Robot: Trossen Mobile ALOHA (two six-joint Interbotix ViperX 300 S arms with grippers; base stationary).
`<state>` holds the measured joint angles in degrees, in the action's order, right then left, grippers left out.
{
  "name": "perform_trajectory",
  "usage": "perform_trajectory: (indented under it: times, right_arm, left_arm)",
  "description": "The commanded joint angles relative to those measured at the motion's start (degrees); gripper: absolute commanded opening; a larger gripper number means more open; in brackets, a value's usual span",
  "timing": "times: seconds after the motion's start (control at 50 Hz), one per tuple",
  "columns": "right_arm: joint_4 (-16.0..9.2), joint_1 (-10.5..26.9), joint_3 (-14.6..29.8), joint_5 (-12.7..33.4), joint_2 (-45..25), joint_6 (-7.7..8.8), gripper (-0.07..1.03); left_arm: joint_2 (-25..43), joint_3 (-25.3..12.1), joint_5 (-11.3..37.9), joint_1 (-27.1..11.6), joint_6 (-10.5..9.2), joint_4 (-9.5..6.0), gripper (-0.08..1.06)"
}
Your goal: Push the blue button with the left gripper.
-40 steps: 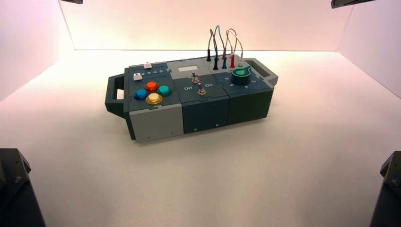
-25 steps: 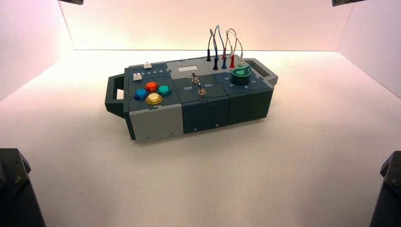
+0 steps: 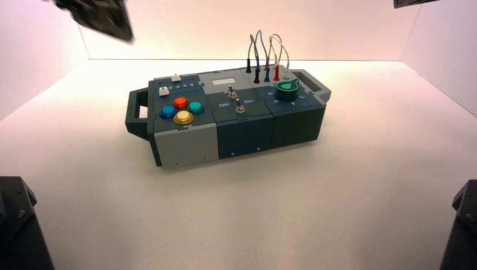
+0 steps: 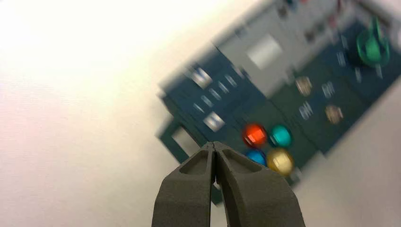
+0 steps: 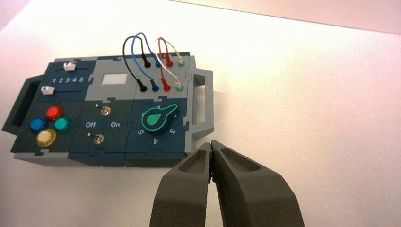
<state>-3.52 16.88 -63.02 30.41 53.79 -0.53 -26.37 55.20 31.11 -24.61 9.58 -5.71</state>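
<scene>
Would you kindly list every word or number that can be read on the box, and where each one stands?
"1 2 3 4 5": beside the white sliders, on the box.
"Off" and "On": between the two toggle switches.
"3", "4", "5": around the green knob; other digits are hidden.
The pale rectangular panel shows nothing readable.
Left wrist view: lettering too blurred to read.

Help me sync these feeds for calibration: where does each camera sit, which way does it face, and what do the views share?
High view: above and behind the arms, looking down at the box; the left tool shows blurred at upper left.
Left wrist view: on the left arm, looking down past its shut fingers at the blue button.
Right wrist view: on the right arm, held back, right tool shut before the box.
All three share the four coloured buttons and green knob.
</scene>
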Motion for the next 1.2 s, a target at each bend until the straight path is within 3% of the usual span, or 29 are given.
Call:
perform_trajectory:
  times: [0.02, 0.3, 1.2]
  right_arm:
    - [-0.2, 0.2, 1.4, -0.6, -0.9, 0.0, -0.02]
    - [-0.1, 0.2, 1.6, -0.4, -2.6, 0.0, -0.02]
    - [0.1, 0.2, 1.4, 0.0, 0.1, 0.0, -0.02]
  left_arm:
    - [5.2, -3.9, 4.5, -3.7, 0.44, -0.09, -0.03]
    - [15.9, -7.5, 9.0, -8.3, 0.97, 0.0, -0.03]
    - [26.2, -11.0, 9.0, -8.4, 1.14, 0.97, -0.03]
